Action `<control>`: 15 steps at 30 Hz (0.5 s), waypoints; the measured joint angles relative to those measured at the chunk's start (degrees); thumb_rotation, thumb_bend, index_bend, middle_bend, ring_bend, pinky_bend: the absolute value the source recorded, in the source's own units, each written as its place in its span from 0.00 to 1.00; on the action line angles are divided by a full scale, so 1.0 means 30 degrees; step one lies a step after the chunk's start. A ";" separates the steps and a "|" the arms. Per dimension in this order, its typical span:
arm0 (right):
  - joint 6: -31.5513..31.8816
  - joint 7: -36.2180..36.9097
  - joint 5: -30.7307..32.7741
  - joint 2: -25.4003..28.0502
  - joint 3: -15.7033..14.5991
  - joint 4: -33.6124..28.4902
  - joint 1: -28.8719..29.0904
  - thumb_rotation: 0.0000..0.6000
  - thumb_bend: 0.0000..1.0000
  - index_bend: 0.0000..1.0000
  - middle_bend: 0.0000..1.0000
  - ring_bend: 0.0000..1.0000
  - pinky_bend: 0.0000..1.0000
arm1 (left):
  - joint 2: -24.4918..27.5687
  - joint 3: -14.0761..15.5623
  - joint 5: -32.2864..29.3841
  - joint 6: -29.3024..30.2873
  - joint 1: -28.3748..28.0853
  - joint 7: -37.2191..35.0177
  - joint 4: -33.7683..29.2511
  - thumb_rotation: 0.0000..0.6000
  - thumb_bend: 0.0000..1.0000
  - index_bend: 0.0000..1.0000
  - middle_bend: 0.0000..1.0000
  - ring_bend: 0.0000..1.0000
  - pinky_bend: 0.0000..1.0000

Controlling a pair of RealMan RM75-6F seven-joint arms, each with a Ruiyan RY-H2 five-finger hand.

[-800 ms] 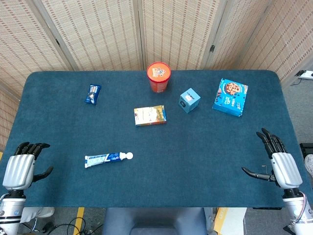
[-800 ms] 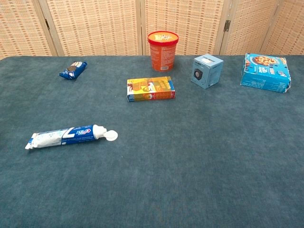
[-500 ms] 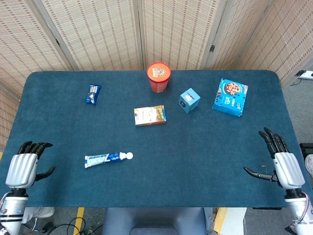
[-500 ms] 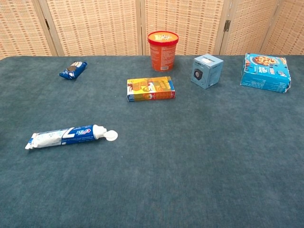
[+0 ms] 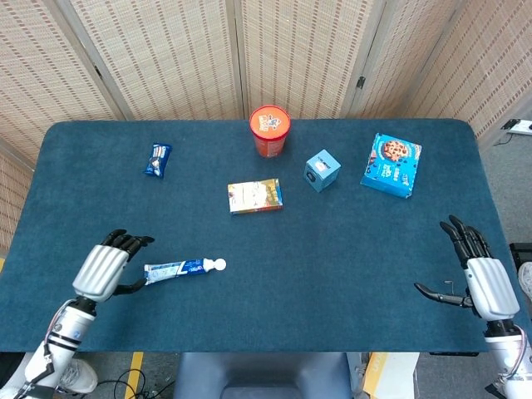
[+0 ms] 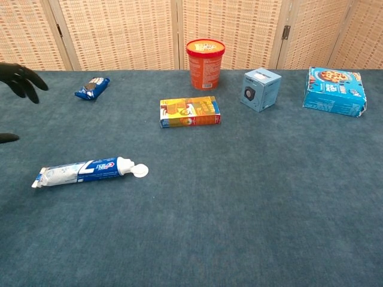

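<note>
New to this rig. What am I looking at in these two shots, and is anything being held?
It is a two-armed robot with human-like hands at a table covered in blue cloth. One camera looks down from its head, the other looks forward from its chest.

The left hand hovers open by the flat end of a toothpaste tube; whether it touches is unclear. The right hand is open at the table's right edge. Neither holds anything.

Also lying there: a small blue snack packet, an orange tub, a yellow box, a small blue cube box and a blue cookie box.

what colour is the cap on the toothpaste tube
White; the toothpaste tube's cap shows best in the chest view.
</note>
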 measured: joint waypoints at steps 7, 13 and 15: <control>-0.0028 -0.0127 0.0123 0.0011 0.0003 -0.0106 -0.0030 0.54 0.00 0.00 0.00 0.00 0.00 | -0.1971 -0.0066 -0.0135 -0.1782 -0.1608 0.0780 0.1606 1.00 0.22 0.24 0.36 0.30 0.22; -0.0113 -0.0144 0.0217 -0.0008 -0.0005 -0.0076 -0.0020 0.54 0.00 0.00 0.00 0.00 0.00 | -0.3658 0.0026 -0.1131 -0.3005 -0.2570 0.2015 0.2947 1.00 0.22 0.24 0.36 0.31 0.22; -0.0112 -0.0128 0.0292 -0.0026 -0.0006 -0.0033 -0.0050 0.54 0.00 0.00 0.00 0.00 0.00 | -0.4110 0.0086 -0.1435 -0.3114 -0.2690 0.2242 0.3338 1.00 0.22 0.25 0.36 0.31 0.23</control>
